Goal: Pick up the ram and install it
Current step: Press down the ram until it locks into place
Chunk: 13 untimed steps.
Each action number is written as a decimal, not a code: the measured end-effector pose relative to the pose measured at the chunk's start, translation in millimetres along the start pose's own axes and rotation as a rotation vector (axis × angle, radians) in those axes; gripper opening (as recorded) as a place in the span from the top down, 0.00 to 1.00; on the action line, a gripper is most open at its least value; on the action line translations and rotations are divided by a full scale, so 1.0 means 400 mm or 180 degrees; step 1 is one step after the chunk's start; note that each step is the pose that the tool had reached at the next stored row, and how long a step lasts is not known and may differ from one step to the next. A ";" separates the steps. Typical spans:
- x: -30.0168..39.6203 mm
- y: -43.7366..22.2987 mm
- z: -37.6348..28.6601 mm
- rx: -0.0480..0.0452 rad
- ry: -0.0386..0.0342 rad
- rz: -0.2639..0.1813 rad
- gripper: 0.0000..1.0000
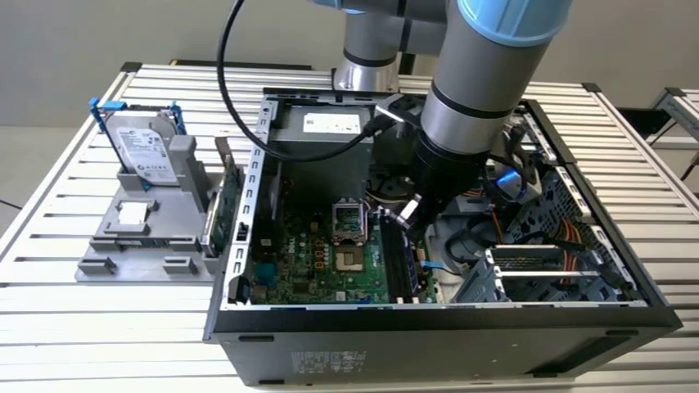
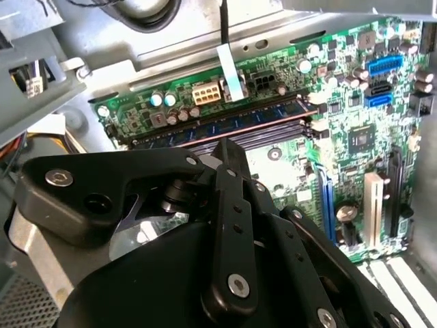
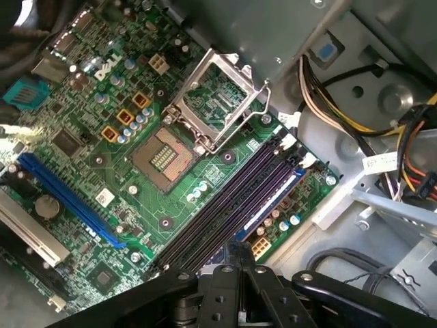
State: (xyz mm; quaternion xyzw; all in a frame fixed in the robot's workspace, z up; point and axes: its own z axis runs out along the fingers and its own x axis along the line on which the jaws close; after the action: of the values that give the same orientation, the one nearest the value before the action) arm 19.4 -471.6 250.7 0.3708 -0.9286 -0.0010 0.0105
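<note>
1. Exterior view: the open computer case point(image 1: 437, 323) lies on its side on a slatted table point(image 1: 65, 327). Inside it are the green motherboard point(image 1: 317, 262), a grey power supply box point(image 1: 322, 131) at the far end, and cable bundles point(image 1: 525, 221) plus a drive cage point(image 1: 546, 270) on the exterior view's right.
2. Same view: the arm reaches down into the case. The gripper point(image 1: 407, 211) is low over the far end of the memory slots.
3. Same view: the ram point(image 1: 402, 258) stands on edge in the slot area inside the case, just below the gripper.
4. Same view: a grey holder point(image 1: 131, 246) sits outside the case on the exterior view's left. It holds a hard drive point(image 1: 142, 146) in a blue frame, upright. An expansion card point(image 1: 224, 209) stands at the holder's edge, next to the case wall.
5. Second wrist view: the gripper point(image 2: 227, 145) has its fingertips drawn close together with nothing visible between them. The tip is right at the slots. The ram point(image 2: 232, 124) sits seated in the slot nearest the board edge, beside a white connector point(image 2: 205, 92).
6. First wrist view: the gripper point(image 3: 239, 254) is narrow, over the memory slots point(image 3: 225, 205). The processor socket point(image 3: 164, 154) is empty with its frame point(image 3: 218, 102) flipped up. I can't tell which slot is filled here.
</note>
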 end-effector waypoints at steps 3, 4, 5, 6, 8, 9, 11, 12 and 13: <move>0.000 0.000 0.000 0.0002 0.0001 -0.0108 1.00; -0.001 0.000 0.001 0.0003 0.0001 -0.0147 1.00; -0.001 0.000 0.001 0.0004 0.0002 -0.0191 1.00; -0.001 0.000 0.001 0.0004 0.0002 -0.0232 1.00; -0.001 0.000 0.001 0.0006 0.0004 -0.0324 1.00; -0.001 0.001 0.002 0.0007 0.0004 -0.0368 1.00; -0.001 0.001 0.002 0.0009 0.0005 -0.0459 1.00; -0.001 0.001 0.003 0.0009 0.0005 -0.0499 1.00; -0.001 0.001 0.003 0.0010 0.0005 -0.0536 1.00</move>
State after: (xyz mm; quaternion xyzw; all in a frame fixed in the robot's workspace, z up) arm 19.5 -470.9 249.6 0.4477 -0.8941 -0.0001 0.0105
